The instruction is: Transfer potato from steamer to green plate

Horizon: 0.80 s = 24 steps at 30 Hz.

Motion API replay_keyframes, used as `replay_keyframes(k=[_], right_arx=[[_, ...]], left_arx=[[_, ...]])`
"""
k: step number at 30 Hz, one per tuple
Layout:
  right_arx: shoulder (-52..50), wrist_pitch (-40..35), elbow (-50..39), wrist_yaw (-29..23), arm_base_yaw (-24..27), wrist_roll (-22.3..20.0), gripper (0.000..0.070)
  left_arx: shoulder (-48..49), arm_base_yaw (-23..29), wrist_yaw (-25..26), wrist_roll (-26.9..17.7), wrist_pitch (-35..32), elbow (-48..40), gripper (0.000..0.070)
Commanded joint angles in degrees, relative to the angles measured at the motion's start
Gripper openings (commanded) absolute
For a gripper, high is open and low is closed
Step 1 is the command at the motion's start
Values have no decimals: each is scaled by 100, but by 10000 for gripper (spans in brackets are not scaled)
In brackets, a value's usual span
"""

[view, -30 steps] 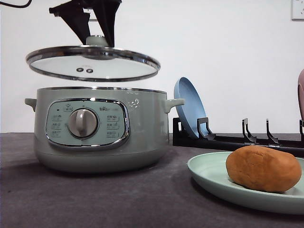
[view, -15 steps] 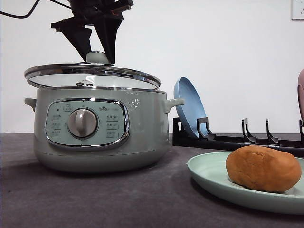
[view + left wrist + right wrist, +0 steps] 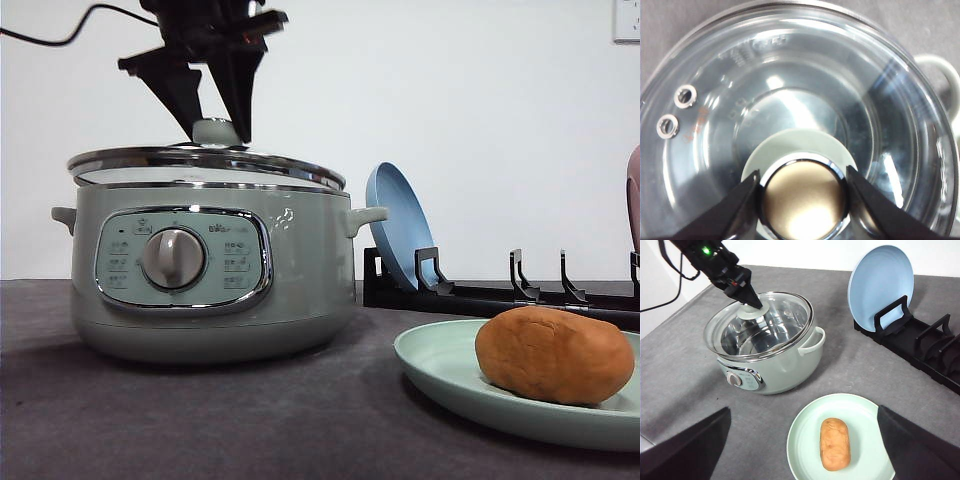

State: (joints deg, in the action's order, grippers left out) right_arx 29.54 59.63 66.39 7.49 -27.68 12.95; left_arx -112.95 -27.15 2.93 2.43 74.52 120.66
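- Where the front view faces the table, the steamer (image 3: 205,270) stands at 9 o'clock: a round sage-green pot with a chrome-rimmed panel and a central dial (image 3: 174,258); the panel's small print is too fine to read.
- The glass lid (image 3: 205,165) lies on the pot, tilted. The left gripper (image 3: 215,128) has its black fingers on either side of the green knob (image 3: 216,131).
- The potato (image 3: 553,354), a smooth, oval orange-brown lump, lies on the green plate (image 3: 440,370) at 4 o'clock.
- Left wrist view: the fingertips (image 3: 742,197) press both sides of the chrome-capped knob; two steam vents (image 3: 676,110) are set in the glass.
- Right wrist view: the potato rests lengthwise in the matte mint plate. A blue plate (image 3: 881,287) stands upright in a black rack (image 3: 920,347) at 1 o'clock.
- The right gripper (image 3: 800,450) has its dark fingers spread wide, holding nothing.
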Motion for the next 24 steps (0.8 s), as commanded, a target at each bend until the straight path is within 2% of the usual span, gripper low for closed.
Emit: replay_keyframes(k=[1,14,24], right_arx=[[28,-43,101,-6,-31,58,593],[28,-41,101,-5,-31,59,593],[28,-39,101,-4,-31,63,593]], left_arx=[[-196,-31,14,-23,-65,173,0],[-525,-42,12,-145,-459,173,0],[-491,-64,10,-202,-433,173,0]])
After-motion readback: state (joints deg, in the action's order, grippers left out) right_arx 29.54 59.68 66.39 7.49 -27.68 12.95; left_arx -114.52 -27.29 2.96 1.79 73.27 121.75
